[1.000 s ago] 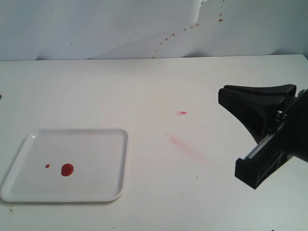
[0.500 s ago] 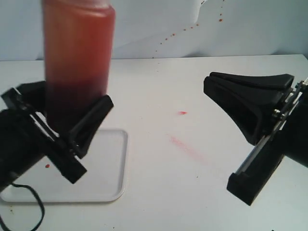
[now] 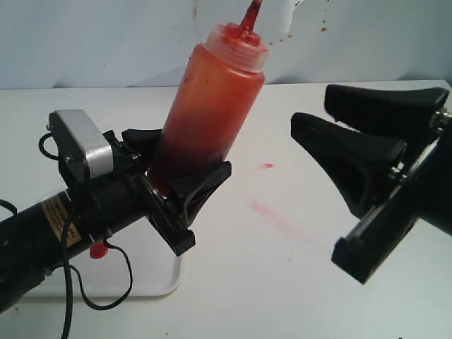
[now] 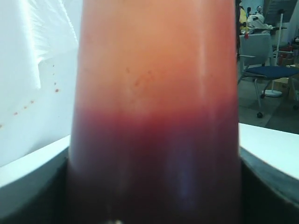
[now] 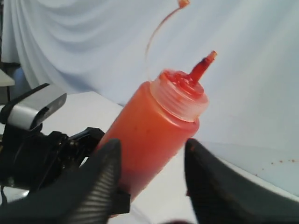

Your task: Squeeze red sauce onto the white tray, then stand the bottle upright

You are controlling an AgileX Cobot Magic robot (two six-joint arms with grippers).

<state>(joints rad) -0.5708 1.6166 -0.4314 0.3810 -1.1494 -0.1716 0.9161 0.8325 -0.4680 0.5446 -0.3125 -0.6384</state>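
Bottle (image 3: 212,106) now tilted rightward, seemingly part-full

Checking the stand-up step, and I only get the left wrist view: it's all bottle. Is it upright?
Observer: No. The bottle is tilted, with its nozzle leaning to the right of the exterior view.
Operator: Right gripper on it?
Observer: No. The right gripper is open and apart from it. Only the left gripper clamps its lower body.
Operator: Cap?
Observer: It's off the nozzle. The cap is on its tether in the right wrist view.
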